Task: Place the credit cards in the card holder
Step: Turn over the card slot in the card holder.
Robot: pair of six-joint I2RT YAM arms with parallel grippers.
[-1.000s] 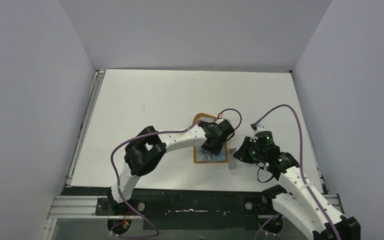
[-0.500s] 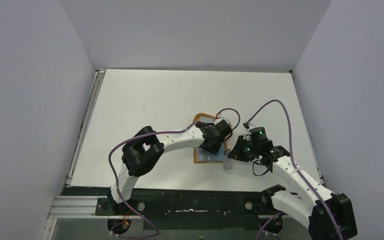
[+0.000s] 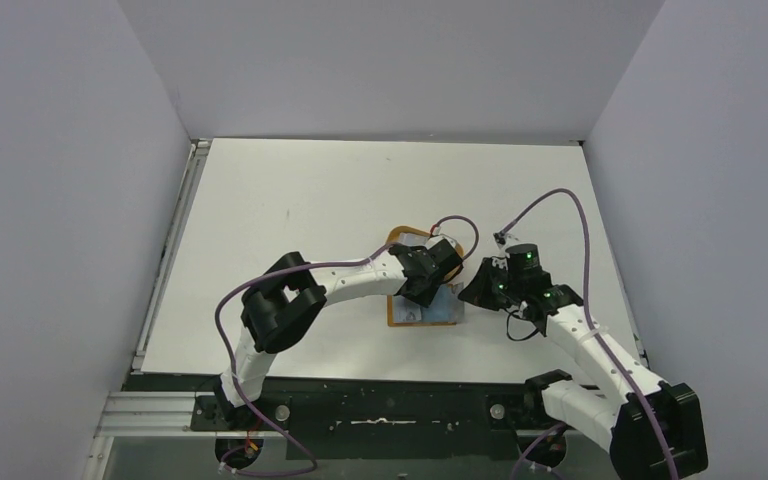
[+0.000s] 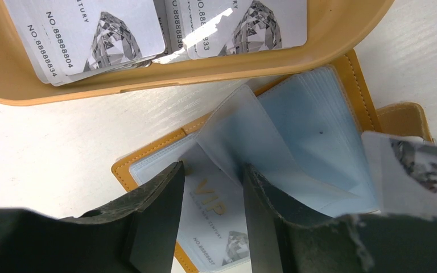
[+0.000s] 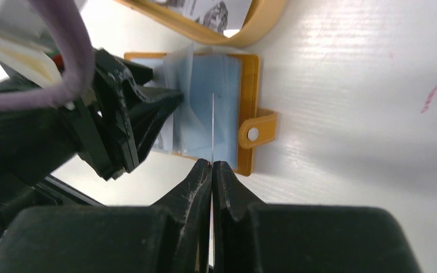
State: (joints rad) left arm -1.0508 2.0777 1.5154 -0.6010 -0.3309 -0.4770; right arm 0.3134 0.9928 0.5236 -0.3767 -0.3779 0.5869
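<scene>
Ideally the right gripper (image 5: 211,165), clamped on a credit card (image 5: 212,125), feeds it in level from 3 o'clock of the card holder (image 5: 249,85). The left gripper (image 4: 211,176), half-open astride a clear pocket (image 4: 239,131), should pinch it.

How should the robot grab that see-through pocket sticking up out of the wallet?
Pinch the pocket near its free edge, coming down from above, one finger on each face. It stands up thin and floppy from the middle of the holder, where its lower end seems attached, while the other pockets lie flat.
</scene>
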